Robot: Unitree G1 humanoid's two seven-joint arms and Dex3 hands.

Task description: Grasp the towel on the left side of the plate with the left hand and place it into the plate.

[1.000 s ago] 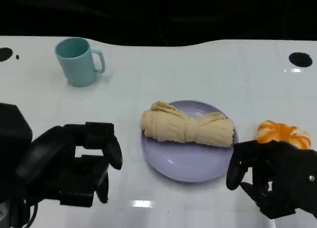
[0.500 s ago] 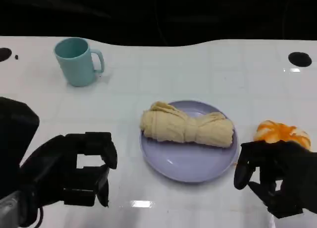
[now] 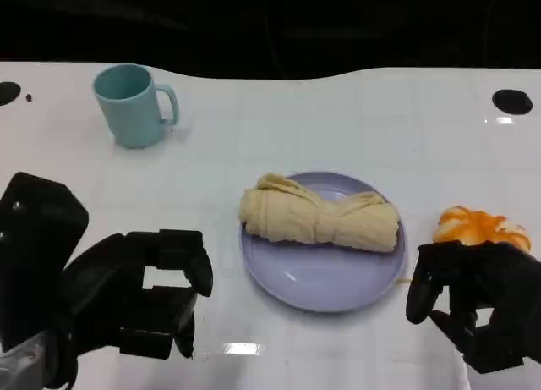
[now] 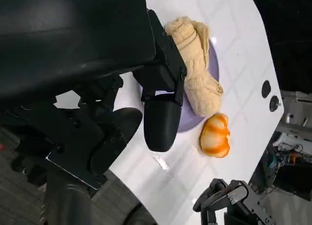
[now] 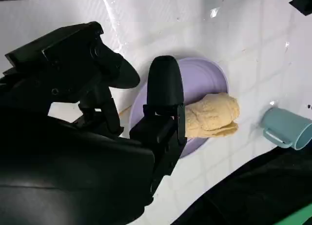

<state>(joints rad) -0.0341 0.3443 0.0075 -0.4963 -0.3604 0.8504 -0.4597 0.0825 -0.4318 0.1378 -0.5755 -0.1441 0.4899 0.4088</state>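
Two bystanders flank the work: a teal mug [image 3: 133, 104] far beyond the left hand [image 3: 139, 304], and an orange object [image 3: 479, 227] just past the right hand [image 3: 473, 301]. Between the hands, the rolled towel [image 3: 319, 220] lies on the plate [image 3: 317, 277]. Both hands are empty, fingers nearly closed.

Towel [image 3: 319, 220] on plate [image 3: 321, 280]

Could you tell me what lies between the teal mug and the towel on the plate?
Only bare white table lies between the mug and the towel, as the head view shows.
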